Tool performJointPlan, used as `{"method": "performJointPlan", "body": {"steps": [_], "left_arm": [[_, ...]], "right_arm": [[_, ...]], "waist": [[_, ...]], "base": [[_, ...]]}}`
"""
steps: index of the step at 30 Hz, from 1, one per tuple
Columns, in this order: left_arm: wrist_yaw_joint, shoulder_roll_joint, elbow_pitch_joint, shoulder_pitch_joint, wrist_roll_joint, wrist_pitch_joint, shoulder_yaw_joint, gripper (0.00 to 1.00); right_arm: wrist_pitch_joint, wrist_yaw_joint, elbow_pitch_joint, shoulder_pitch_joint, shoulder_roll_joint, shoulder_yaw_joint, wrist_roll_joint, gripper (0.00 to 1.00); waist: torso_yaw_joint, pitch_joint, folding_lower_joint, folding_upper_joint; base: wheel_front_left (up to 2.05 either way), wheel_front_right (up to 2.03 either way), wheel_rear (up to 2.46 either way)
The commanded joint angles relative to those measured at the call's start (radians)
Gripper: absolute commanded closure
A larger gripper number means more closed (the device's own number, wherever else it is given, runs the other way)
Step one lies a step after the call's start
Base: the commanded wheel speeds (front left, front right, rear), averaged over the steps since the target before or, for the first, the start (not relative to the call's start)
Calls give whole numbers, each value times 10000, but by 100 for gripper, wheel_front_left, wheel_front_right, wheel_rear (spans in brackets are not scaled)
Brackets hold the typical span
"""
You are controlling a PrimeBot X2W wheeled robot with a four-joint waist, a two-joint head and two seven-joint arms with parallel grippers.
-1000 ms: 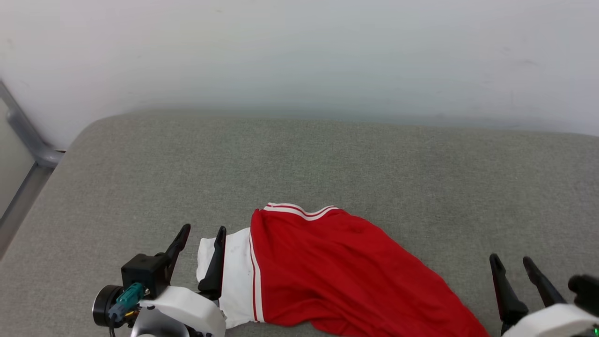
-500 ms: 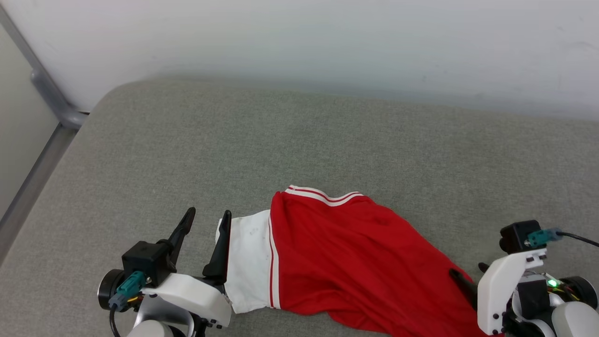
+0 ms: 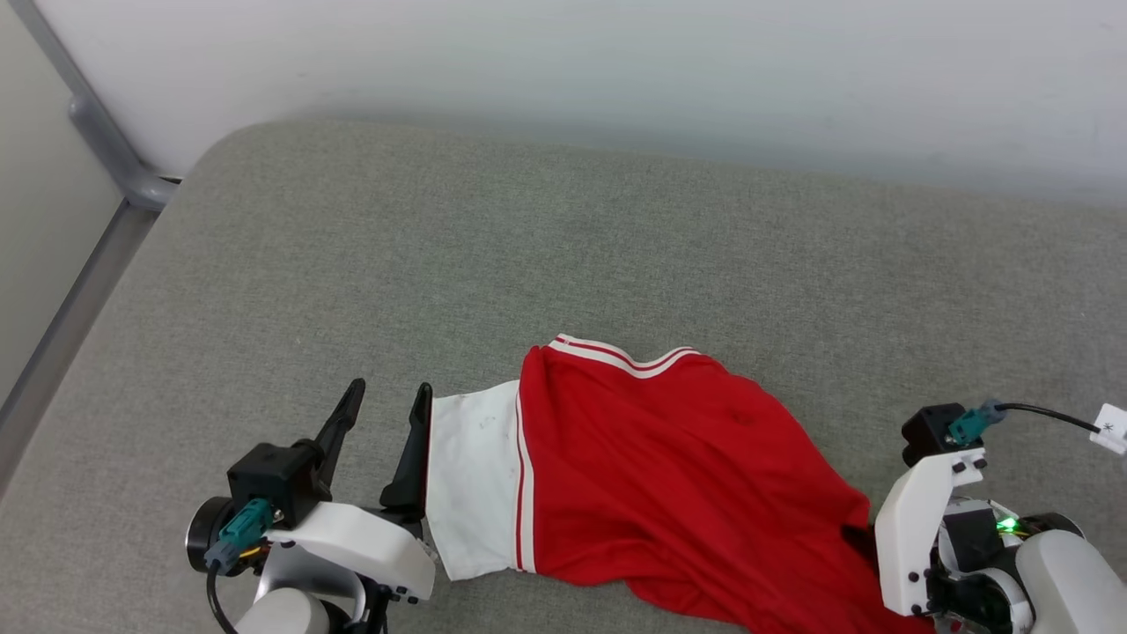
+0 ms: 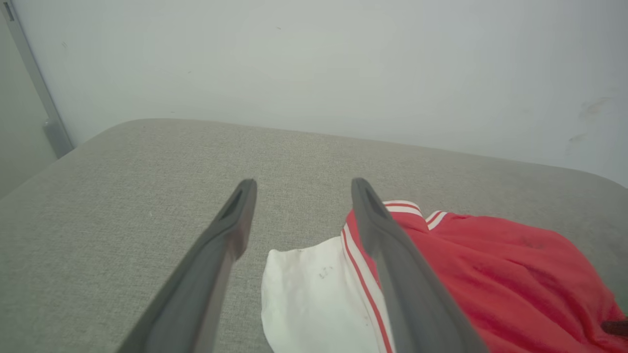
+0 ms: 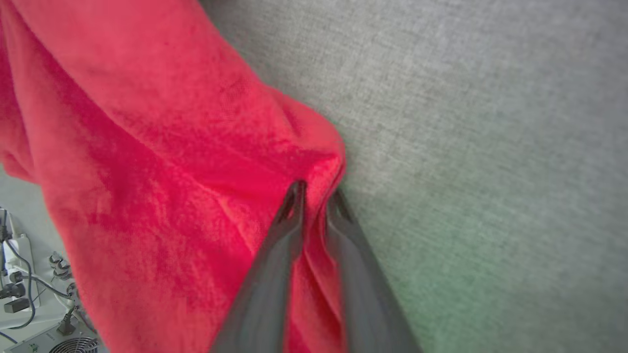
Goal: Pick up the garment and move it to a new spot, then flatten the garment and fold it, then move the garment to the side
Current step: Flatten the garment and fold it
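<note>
The garment (image 3: 669,475) is a red T-shirt with a white sleeve (image 3: 475,484) and red-and-white trim, lying crumpled near the front of a grey cushion. My left gripper (image 3: 390,387) stands open just left of the white sleeve, its right finger above the sleeve's edge. In the left wrist view the left gripper (image 4: 302,184) has bare cushion between its tips, and the sleeve (image 4: 314,294) lies lower between the fingers. My right gripper (image 5: 315,190) is shut on a raised fold at the right edge of the garment (image 5: 147,147). The right wrist (image 3: 916,519) hides most of its fingers in the head view.
The grey cushion (image 3: 563,246) stretches wide behind and left of the shirt, up to a pale wall (image 3: 616,53). A grey metal rail (image 3: 97,132) runs down the far left. Past the cushion's front edge, cables and a fan unit (image 5: 29,304) sit on the floor.
The head camera has shifted. My right gripper swung down from open and upright beside the shirt onto its right edge and closed on a fold. The left gripper stays open by the sleeve.
</note>
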Motion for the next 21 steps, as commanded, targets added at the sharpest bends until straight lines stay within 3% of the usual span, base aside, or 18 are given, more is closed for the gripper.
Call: {"method": "performJointPlan", "body": {"steps": [1,7,12,17,21], "left_arm": [[-22,-39,36,-59,-20,-44,1,0],[57,56,52,124,-19,-28,-9,0],[107,101,-8,230,-42,30,-43,0],[150,139,-66,297,-68,67,-83,0],[175,169,-102,334,-63,111,-115,0]], "right_arm": [[-210,-2,53,-64,69,183,57,100],[-1544,-5,-719,-782,-274,-570,-507,100],[-1935,-5,-1334,-785,-394,-1958,-1107,100],[-1809,-3,-1775,335,152,-3683,-1699,100],[-1596,-3,-1766,1605,1014,-4740,-2028,100]], "waist": [[-118,-112,-1,0],[-501,-366,-1,0],[-773,-528,-1,0],[-926,-577,-1,0],[-960,-592,-1,0]], "base": [[0,0,0],[0,0,0],[0,0,0],[0,0,0],[0,0,0]]}}
